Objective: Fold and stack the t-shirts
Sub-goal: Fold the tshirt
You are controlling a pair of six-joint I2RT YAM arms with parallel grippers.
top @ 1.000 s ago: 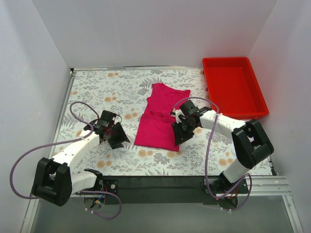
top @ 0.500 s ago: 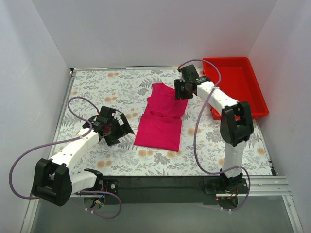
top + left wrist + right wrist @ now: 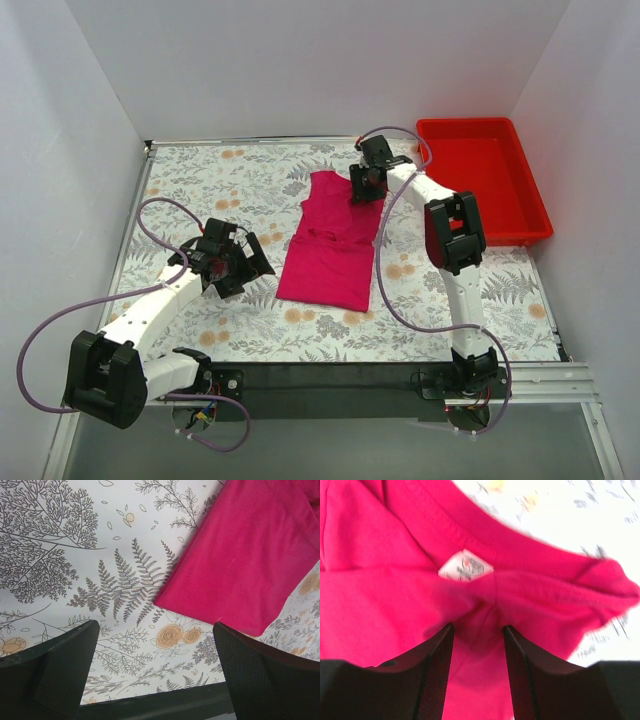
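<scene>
A magenta-pink t-shirt (image 3: 335, 245) lies partly folded as a narrow strip in the middle of the floral table, collar end at the far side. My right gripper (image 3: 362, 185) is at that collar end. In the right wrist view its jaws (image 3: 477, 627) are drawn in on bunched pink fabric (image 3: 395, 580) just below the white neck label (image 3: 466, 566). My left gripper (image 3: 250, 262) is open and empty, hovering left of the shirt's near left corner (image 3: 250, 555). Its fingers (image 3: 60, 665) frame bare table.
A rigid red plastic bin (image 3: 430, 125) stands empty at the far right. White walls enclose the table on three sides. A black rail (image 3: 330, 380) runs along the near edge. Purple cables loop off both arms.
My right arm swung from the shirt's near right edge up to its collar end, then shifted slightly left onto the fabric. My left gripper moved a little.
</scene>
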